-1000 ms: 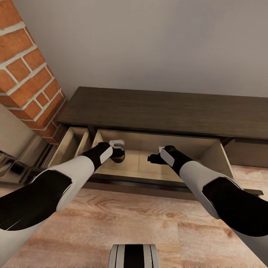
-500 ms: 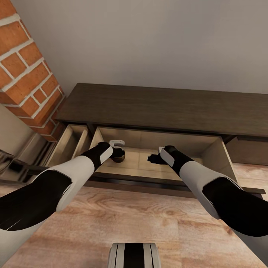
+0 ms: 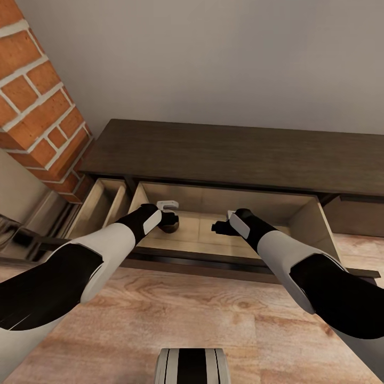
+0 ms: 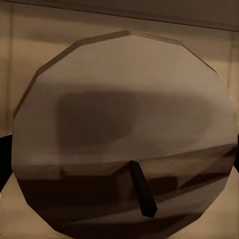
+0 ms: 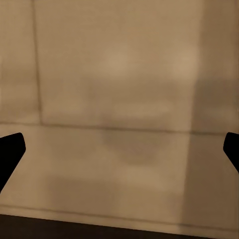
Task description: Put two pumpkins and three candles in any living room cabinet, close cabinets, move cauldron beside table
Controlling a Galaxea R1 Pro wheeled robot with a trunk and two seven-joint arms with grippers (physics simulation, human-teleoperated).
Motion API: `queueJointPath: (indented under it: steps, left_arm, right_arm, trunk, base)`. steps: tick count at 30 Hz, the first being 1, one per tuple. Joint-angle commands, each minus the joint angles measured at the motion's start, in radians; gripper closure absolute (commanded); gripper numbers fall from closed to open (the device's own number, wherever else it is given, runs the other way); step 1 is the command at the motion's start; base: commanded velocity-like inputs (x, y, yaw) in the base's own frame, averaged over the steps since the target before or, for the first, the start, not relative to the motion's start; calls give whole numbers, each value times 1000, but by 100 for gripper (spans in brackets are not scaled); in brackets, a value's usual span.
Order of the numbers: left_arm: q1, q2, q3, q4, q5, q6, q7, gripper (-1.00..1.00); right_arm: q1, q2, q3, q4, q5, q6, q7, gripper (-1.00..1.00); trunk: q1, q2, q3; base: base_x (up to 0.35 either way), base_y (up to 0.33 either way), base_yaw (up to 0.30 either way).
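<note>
Dark brown wood: cabinet (image 3: pixel 234 154), long and low, set against a grey wall beside a brick column (image 3: pixel 37 90). Two pale-lined drawers are found pulled open: a narrow drawer (image 3: pixel 104 205) at the left end and a wide drawer (image 3: pixel 314 224) at the middle.

Item held in the wide drawer: one candle (image 3: pixel 172 228), grey-brown, stubby and upright, near the drawer's left wall. Its flat top and short dark wick (image 4: pixel 142 191) are seen close up in the left wrist view.

Left hand (image 3: pixel 169 213): placed directly over the candle, fingers spread wide to either side of it. Whether the candle is being pressed or has been let go cannot be told.

Right hand (image 3: pixel 220 228): hung inside the same drawer, well apart from the candle. Its fingertips (image 5: pixel 10 152) are parted widely and nothing is held; bare drawer lining is seen ahead of it.

Change noted: over the last second the cabinet is shifted slightly up the head view, which is put down to the camera. Over the last half second nothing is altered. Arms, hands and candle are matched in place throughout.

Meaning for the task: this candle is judged to be delivered into the cabinet, or all but released. The left hand's withdrawal is judged the step in hand. Both drawers are left to be closed. No pumpkins, other candles or cauldron are recorded here.
</note>
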Motion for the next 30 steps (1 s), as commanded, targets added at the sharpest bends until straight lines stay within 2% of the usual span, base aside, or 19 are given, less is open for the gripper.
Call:
queueJointPath:
  steps: [1, 15, 16, 30]
  left_arm:
    - [0, 0, -6, -2, 8, 5, 7, 100]
    - [0, 2, -6, -1, 7, 7, 11, 100]
    - [0, 2, -5, -1, 8, 7, 11, -100]
    - [0, 2, -4, -1, 10, 7, 2, -100]
  right_arm:
    - [0, 0, 6, -2, -11, 3, -8, -100]
    - [0, 0, 6, -2, -11, 3, -8, -100]
    - [0, 0, 6, -2, -11, 3, -8, -100]
    - [0, 0, 5, -2, -11, 3, -8, -100]
  trunk:
    - [0, 0, -1]
    - [0, 0, -1]
    - [0, 0, -1]
    - [0, 0, -1]
  base:
    - [0, 0, 0]
    - [0, 0, 0]
    - [0, 0, 0]
    - [0, 0, 0]
